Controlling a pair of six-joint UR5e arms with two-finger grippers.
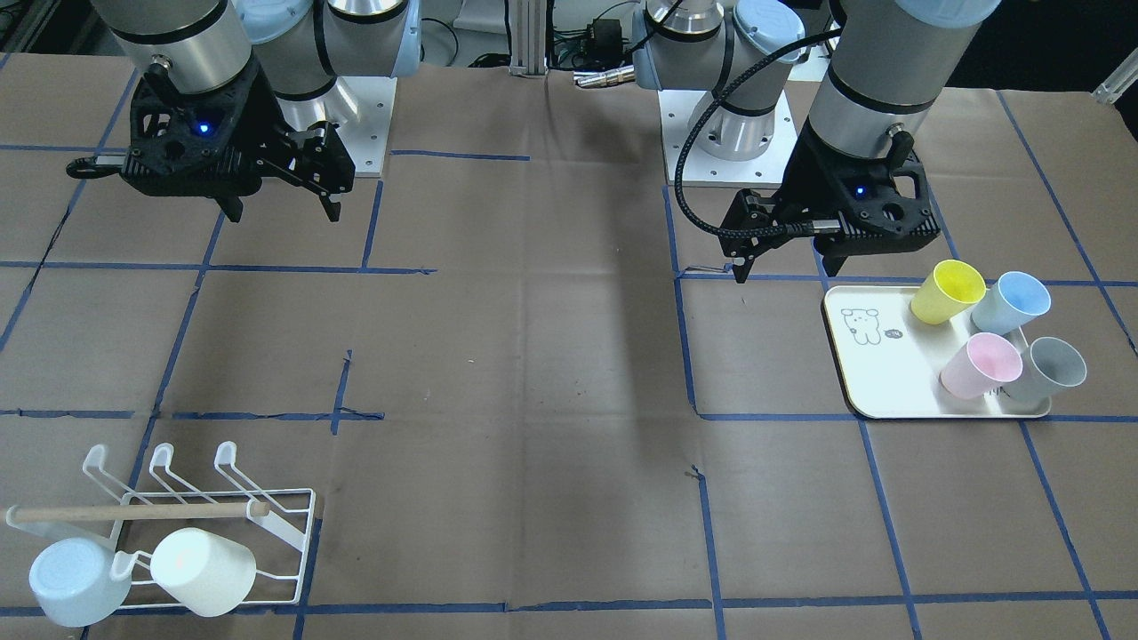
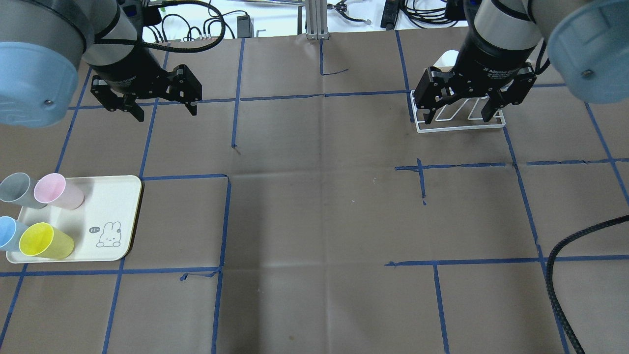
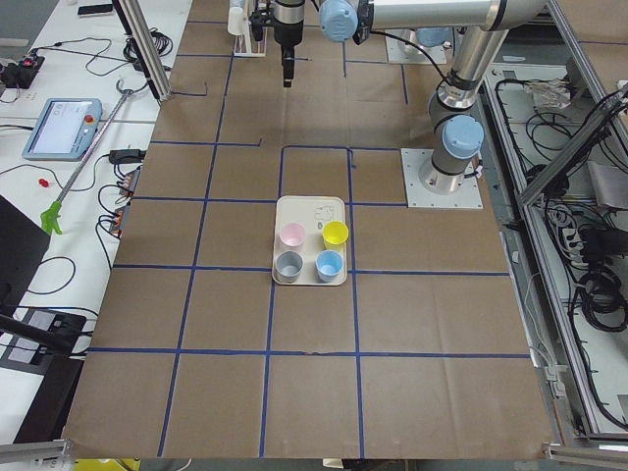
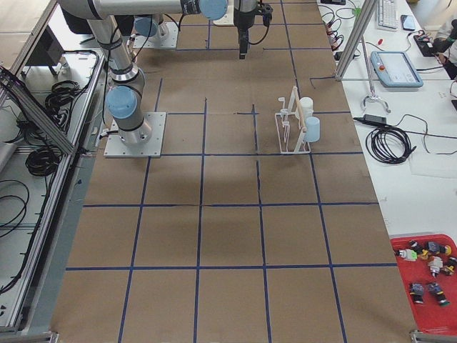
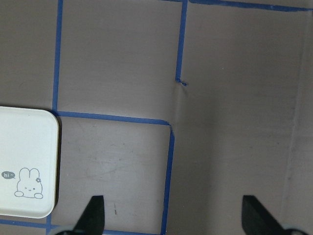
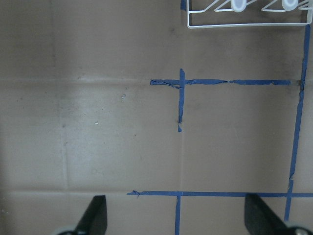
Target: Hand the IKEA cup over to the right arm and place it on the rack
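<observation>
Several cups stand on a cream tray (image 1: 876,382): yellow (image 1: 949,292), blue (image 1: 1012,302), pink (image 1: 981,366) and grey (image 1: 1049,369). My left gripper (image 1: 787,267) is open and empty, hovering high over bare table beside the tray, toward the table's middle. In the left wrist view its fingertips (image 5: 93,215) are wide apart over bare table, with the tray (image 5: 24,147) at the left. My right gripper (image 2: 457,119) is open and empty, above bare table on the robot's side of the white wire rack (image 2: 459,129). The rack (image 1: 228,453) has a wooden dowel (image 1: 133,512) across it and holds a pale blue cup (image 1: 76,582) and a white cup (image 1: 204,569).
Brown paper with blue tape lines covers the table (image 2: 319,206). A ribbed black cable (image 2: 565,260) hangs in at the overhead view's right edge. The arms' base plates (image 1: 725,142) are at the robot's side of the table.
</observation>
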